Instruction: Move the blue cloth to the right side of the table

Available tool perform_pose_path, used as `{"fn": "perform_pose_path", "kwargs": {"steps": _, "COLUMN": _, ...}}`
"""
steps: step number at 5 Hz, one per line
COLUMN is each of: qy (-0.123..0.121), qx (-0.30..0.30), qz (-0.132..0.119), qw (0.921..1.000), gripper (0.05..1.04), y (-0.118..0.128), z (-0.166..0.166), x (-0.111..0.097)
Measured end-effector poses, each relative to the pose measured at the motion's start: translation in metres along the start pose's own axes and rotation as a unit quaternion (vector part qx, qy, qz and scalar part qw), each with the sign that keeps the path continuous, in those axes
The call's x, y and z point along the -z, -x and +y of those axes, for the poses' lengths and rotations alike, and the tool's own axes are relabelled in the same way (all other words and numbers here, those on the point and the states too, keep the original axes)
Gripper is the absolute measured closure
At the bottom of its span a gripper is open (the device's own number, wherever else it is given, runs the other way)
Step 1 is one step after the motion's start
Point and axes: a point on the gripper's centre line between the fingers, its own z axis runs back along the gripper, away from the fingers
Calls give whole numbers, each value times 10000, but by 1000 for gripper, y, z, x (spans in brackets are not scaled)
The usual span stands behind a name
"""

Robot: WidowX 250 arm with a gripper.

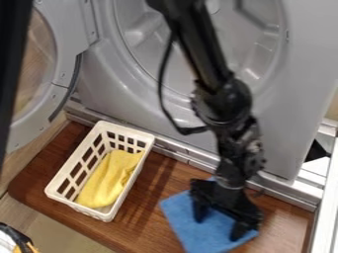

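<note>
The gripper (219, 222) hangs over the blue cloth (180, 211), its two fingers spread well apart, one above the middle of the cloth and the other near its right edge. The cloth lies flat at the front of the brown wooden table (147, 223), right of centre. The arm and gripper hide part of its upper right side. Whether the fingertips touch the cloth, I cannot tell.
A white slotted basket (57, 187) holding a yellow cloth (111, 179) stands left of the blue cloth. Behind the table is a grey machine (105, 74) with its round door (58, 74) swung out at left. A pale frame (323, 207) borders the right.
</note>
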Motion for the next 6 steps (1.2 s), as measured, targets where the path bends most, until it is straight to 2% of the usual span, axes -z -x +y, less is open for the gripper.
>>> {"fn": "perform_pose_path", "kwargs": {"steps": 3, "qy": 203, "qx": 435, "qz": -90, "qw": 9988, "gripper": 82, "y": -36, "z": -49, "x": -2}}
{"fn": "perform_pose_path", "kwargs": {"steps": 5, "qy": 206, "qx": 548, "qz": -42, "qw": 9983, "gripper": 84, "y": -30, "z": -48, "x": -3}}
{"fn": "perform_pose_path", "kwargs": {"steps": 6, "qy": 156, "qx": 678, "qz": 69, "qw": 9976, "gripper": 85, "y": -19, "z": -44, "x": -22}}
